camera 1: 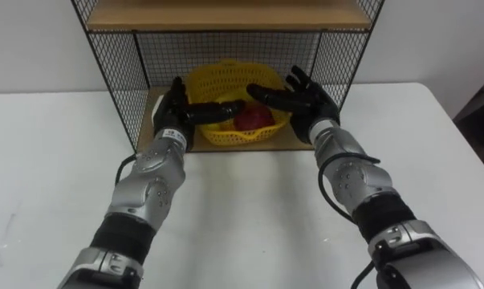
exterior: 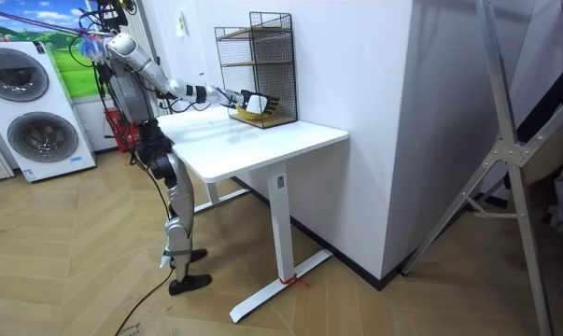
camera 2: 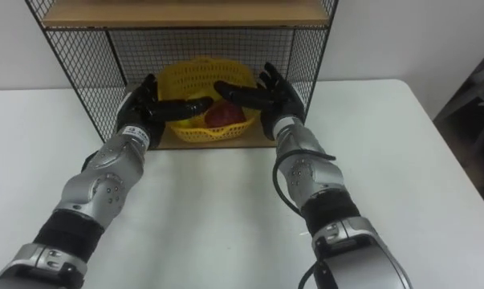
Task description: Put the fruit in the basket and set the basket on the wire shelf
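Basket (camera 1: 225,128), fruit (camera 1: 254,118) inside, sits in shelf (camera 1: 117,80); left hand (camera 1: 175,111) and right hand (camera 1: 306,100) flank it, fingers spread; thumbs overhang rim; risk: withdrawal may snag and drag basket out.

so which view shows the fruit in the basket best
Left eye view: the red fruit lies plainly inside the yellow basket. The right eye view shows much the same; in the room view the fruit is too small to tell.
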Controlling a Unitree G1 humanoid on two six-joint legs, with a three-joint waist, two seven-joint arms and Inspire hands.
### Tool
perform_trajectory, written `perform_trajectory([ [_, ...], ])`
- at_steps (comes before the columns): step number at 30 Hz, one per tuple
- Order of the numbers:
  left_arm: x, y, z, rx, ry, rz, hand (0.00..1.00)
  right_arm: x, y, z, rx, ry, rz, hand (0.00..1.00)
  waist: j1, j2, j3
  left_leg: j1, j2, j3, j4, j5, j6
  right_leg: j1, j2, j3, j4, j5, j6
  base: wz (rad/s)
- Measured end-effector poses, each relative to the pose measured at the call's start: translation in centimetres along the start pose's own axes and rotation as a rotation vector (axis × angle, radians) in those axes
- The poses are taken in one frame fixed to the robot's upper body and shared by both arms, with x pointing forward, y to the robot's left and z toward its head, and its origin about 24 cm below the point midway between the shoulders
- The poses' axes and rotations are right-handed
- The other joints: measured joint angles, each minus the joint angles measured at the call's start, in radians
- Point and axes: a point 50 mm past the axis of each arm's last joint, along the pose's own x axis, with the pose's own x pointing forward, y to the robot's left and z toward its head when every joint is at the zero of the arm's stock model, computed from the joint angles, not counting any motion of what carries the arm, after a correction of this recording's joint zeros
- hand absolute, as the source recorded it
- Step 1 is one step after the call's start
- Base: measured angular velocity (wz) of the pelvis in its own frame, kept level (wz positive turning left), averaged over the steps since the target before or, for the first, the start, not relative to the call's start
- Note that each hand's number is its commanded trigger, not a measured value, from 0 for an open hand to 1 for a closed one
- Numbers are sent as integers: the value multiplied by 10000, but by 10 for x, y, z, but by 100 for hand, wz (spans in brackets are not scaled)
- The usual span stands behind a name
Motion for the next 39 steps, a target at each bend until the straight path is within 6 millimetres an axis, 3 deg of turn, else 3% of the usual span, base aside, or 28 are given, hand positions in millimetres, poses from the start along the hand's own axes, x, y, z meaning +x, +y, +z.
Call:
perform_trajectory([
  [7, 0, 4, 1, 108, -21, 83, 0, -3, -7, -8, 44, 175, -169, 0, -77, -5, -22, 344, -39, -141, -95, 2, -2, 376, -10, -128, -33, 0, 0, 5],
  [11, 0, 5, 4, 340, -194, 140, 0, -7, -15, -14, 70, 288, -284, 0, -91, 18, -132, 327, -47, -208, -110, 11, -16, 371, 0, -180, -35, 1, -1, 5],
  [15, -1, 6, 5, 352, -297, 215, 0, -10, -22, -19, -11, 391, -412, 0, -72, 46, -300, 439, -42, -187, -159, 38, -28, 437, -5, -107, -12, 0, -1, -1],
  [21, -8, 15, 11, 287, -843, 251, 0, -21, -19, -11, -607, -407, 201, 0, 11, 41, -304, 513, -6, -16, -160, 39, -29, 447, 5, 99, 5, 0, -1, -9],
  [28, -33, 26, 25, 319, -2079, 22, 0, -35, -22, 0, -920, -1132, 699, 0, 11, 15, -318, 465, -5, 18, -308, 63, -23, 356, 21, 112, 13, 4, -7, -2],
  [33, -46, 32, 42, -30, -3006, 100, 0, -55, -23, 23, -1735, -2382, 959, 0, -6, -104, -394, 526, -9, 42, -518, 183, -48, 279, 72, 107, -6, 22, -34, -1],
  [39, -53, 26, 39, 70, -3076, -448, 0, -63, -24, 24, -2355, -2661, 960, 0, -64, -149, -374, 611, -5, 57, -618, 195, -55, 335, 75, 199, -47, 22, -34, 0],
])
